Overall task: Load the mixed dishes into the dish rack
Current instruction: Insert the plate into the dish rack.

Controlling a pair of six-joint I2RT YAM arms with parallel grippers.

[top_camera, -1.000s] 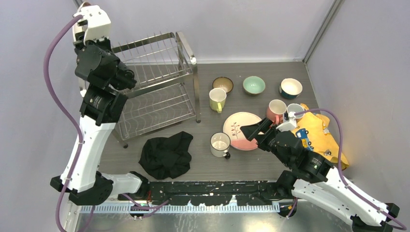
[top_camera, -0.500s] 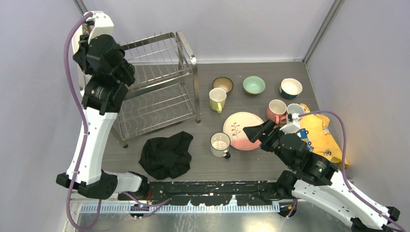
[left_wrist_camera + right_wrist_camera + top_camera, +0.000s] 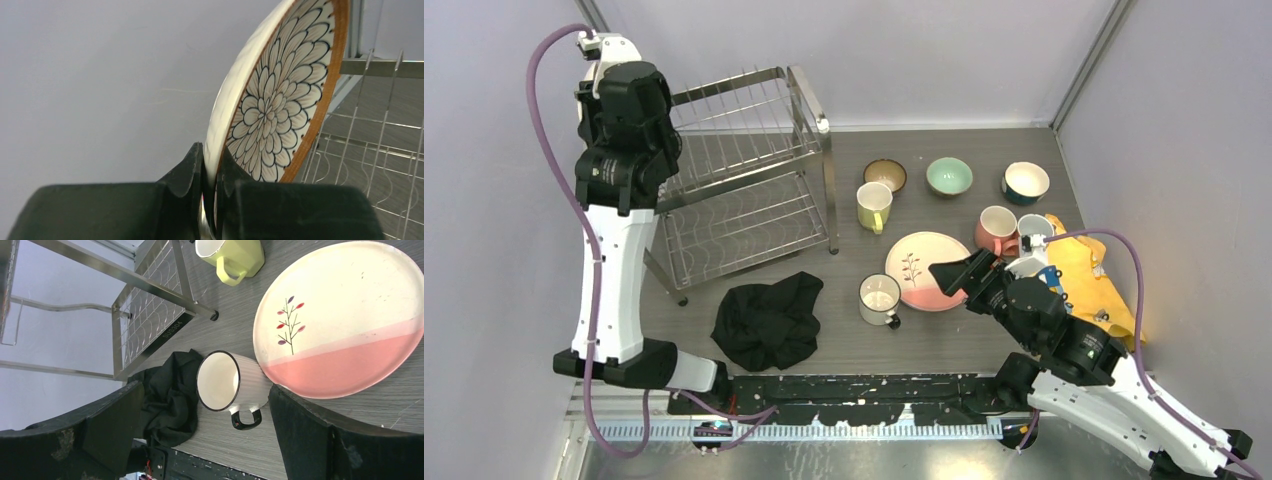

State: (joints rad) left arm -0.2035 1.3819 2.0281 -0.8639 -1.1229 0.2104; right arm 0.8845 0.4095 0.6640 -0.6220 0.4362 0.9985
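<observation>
The left gripper [image 3: 210, 167] is clamped narrowly on the rim of a flower-patterned plate [image 3: 280, 100], one finger on each face. The plate stands on edge and leans to the right in the left wrist view, its patterned face turned toward the dish rack [image 3: 744, 170], whose thin upright prongs show just beyond and below it. From above, the left arm reaches high over the rack's left side, close to the wall; the plate itself cannot be made out in that view. The rack stands at the far left of the table [image 3: 944, 340], and no dishes are visible on its tiers. The right gripper [image 3: 952, 272] has its fingers spread wide with nothing between them and hovers over the near edge of the pink-and-cream plate [image 3: 340, 315], which lies flat near the table's centre. The white mug [image 3: 879, 298] stands just left of that plate, and the black cloth [image 3: 767, 320] lies further left. The yellow mug [image 3: 874, 205] stands near the rack's right post. The brown bowl [image 3: 885, 174], mint-green bowl [image 3: 949, 175] and blue bowl [image 3: 1025, 182] form a row along the far side. The pink mug [image 3: 996, 228] stands beside the yellow cloth [image 3: 1089, 285].
</observation>
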